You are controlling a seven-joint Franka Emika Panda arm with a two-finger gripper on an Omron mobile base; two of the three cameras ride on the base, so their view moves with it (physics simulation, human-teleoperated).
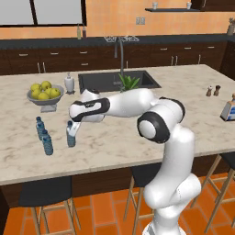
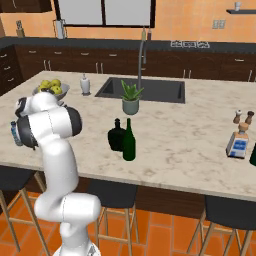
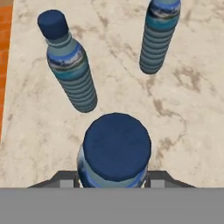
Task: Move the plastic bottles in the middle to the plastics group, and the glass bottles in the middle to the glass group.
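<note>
A small clear plastic bottle [image 1: 71, 137] with a blue cap [image 3: 117, 146] stands upright between my fingers, its base at or just above the counter. My gripper [image 1: 72, 128] is shut on the bottle's upper body, reaching from above at the counter's left front. The plastics group [image 1: 44, 134] of matching blue-labelled bottles stands just left of it; two of them [image 3: 70, 65] [image 3: 158, 37] rise close ahead in the hand view. The squat black flask [image 2: 116, 135] and the taller dark green bottle [image 2: 129, 141] stand together mid-counter, far from the gripper.
A bowl of lemons [image 1: 44, 95] and a white soap dispenser [image 1: 69, 83] sit behind the group. The sink [image 1: 114, 81] and a potted plant [image 2: 130, 99] are at the back. Shakers [image 1: 212, 91] and a bottle [image 2: 237, 142] stand far right. The counter's front edge [image 1: 55, 172] is near.
</note>
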